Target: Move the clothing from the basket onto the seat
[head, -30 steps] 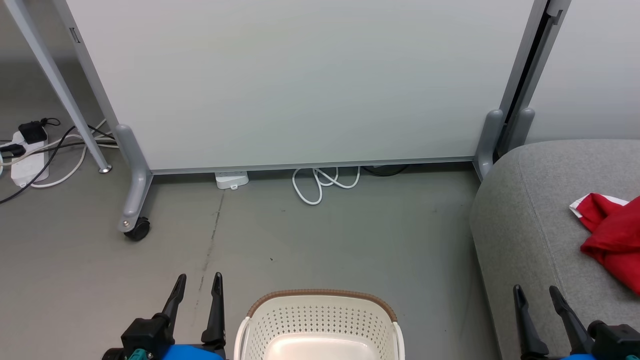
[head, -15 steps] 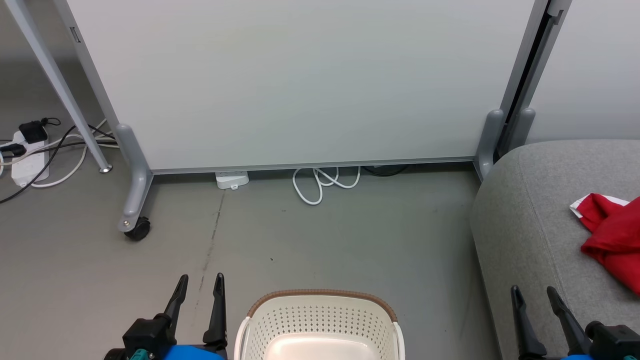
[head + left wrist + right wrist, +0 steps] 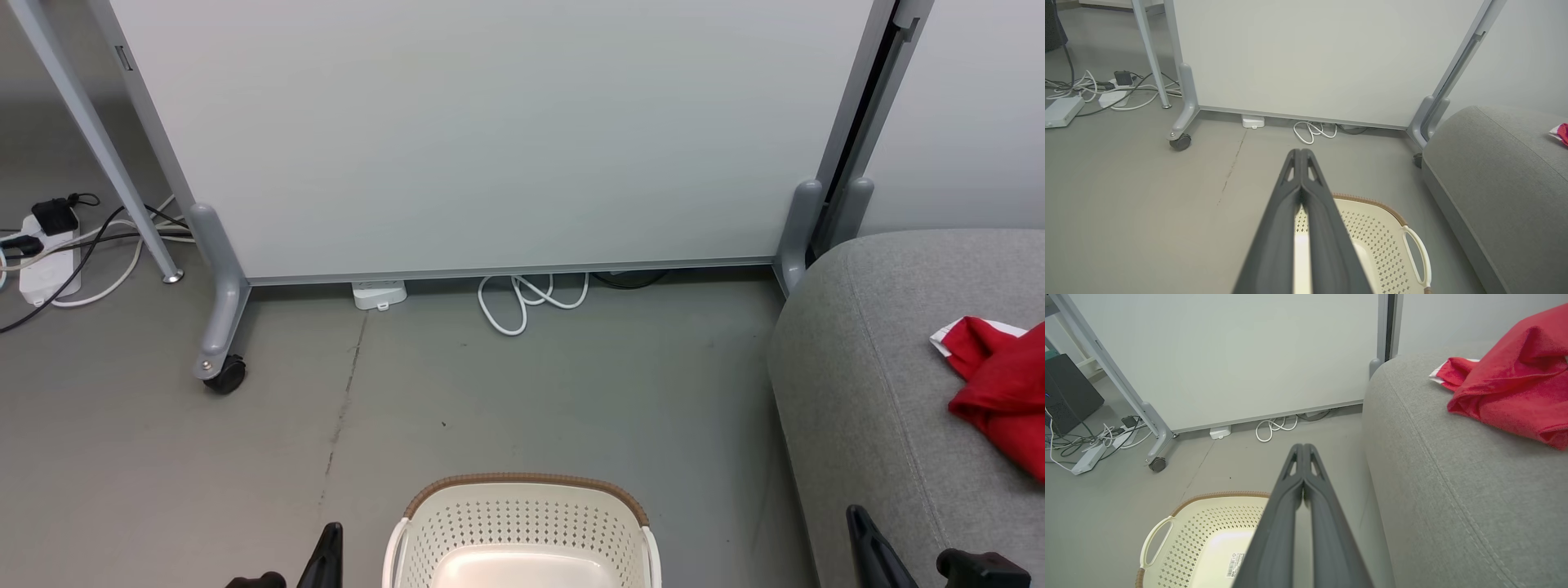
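The red clothing [image 3: 1000, 390] with a white edge lies bunched on the grey seat [image 3: 882, 376] at the right. It is large in the right wrist view, clothing [image 3: 1515, 388] on the seat [image 3: 1453, 477]. The cream basket [image 3: 522, 523] with a brown rim stands on the floor at the bottom centre, and its inside looks bare. My left gripper [image 3: 1300, 153] is shut with nothing in it, left of the basket [image 3: 1384, 241]. My right gripper [image 3: 1303, 447] is shut and holds nothing, between the basket [image 3: 1208, 535] and the seat's edge.
A white partition panel [image 3: 490, 139] on grey wheeled feet [image 3: 216, 359] stands behind the basket. A coiled white cable [image 3: 526, 298] and a small white box [image 3: 378, 292] lie at its base. Power strips and cables [image 3: 49, 245] lie at far left.
Both grippers have shut and dropped toward the bottom edge of the head view, so only their tips remain. The basket, the seat and the clothing have not moved.
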`<state>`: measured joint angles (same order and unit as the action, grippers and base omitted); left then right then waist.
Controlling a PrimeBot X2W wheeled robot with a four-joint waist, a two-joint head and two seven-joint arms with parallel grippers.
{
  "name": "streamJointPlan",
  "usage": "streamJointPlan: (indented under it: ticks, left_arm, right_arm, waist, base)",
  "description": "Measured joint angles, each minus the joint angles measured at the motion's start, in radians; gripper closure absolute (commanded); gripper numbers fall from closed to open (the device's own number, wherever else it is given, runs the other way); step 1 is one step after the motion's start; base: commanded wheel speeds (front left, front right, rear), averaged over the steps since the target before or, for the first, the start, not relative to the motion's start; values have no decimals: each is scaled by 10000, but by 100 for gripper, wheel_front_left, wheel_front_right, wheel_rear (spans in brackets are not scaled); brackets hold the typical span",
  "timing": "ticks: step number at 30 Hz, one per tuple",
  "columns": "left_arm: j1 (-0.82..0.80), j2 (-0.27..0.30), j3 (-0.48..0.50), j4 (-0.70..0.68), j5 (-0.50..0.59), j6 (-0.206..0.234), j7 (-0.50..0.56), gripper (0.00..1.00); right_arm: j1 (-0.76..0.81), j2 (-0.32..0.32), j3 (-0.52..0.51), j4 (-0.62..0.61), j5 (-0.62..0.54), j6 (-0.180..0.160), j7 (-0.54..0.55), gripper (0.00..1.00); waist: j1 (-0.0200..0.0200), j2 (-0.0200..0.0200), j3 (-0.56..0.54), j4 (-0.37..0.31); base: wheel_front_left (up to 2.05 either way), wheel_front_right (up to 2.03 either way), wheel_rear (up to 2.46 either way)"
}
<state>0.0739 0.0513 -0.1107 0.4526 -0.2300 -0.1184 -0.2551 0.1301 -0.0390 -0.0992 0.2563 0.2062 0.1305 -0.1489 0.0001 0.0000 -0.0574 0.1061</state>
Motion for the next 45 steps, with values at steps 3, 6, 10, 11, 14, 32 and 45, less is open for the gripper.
streamJointPlan:
  ticks: [3, 6, 10, 11, 14, 32, 45]
  left_arm:
    - [60, 0, 44, 13, -464, 0, 153, 100]
    - [56, 0, 115, -42, -1022, 0, 309, 100]
    - [10, 0, 259, -148, -1749, 0, 500, 100]
    - [-3, 0, 295, -178, -1923, 0, 535, 100]
    - [-79, -2, 360, -265, -2441, 0, 671, 100]
    - [-439, -4, 802, -685, -5173, -4, 1400, 100]
    - [-737, -8, 1074, -961, -6847, -15, 1839, 100]
  right_arm:
    - [-5, 12, -6, 75, 443, 0, 123, 100]
    - [-29, 12, -8, 77, 1020, 0, 221, 100]
    - [-53, 12, -10, 73, 1743, 0, 341, 100]
    - [-75, 12, -12, 73, 1941, 0, 351, 100]
    - [-193, 12, -17, 67, 2454, 0, 464, 100]
    - [-677, 10, -40, 35, 5264, -2, 978, 100]
    - [-998, 0, -56, 12, 6961, -4, 1312, 100]
  waist:
    - [0, 0, 14, -23]
    - [0, 0, 29, -49]
    - [0, 0, 48, -84]
    - [0, 0, 53, -94]
    - [0, 0, 68, -119]
    - [0, 0, 154, -271]
    - [0, 0, 216, -380]
  base:
    - [0, 0, 0]
    - [0, 0, 0]
    - [0, 0, 0]
    - [0, 0, 0]
    - [0, 0, 0]
    - [0, 0, 0]
    - [0, 0, 0]
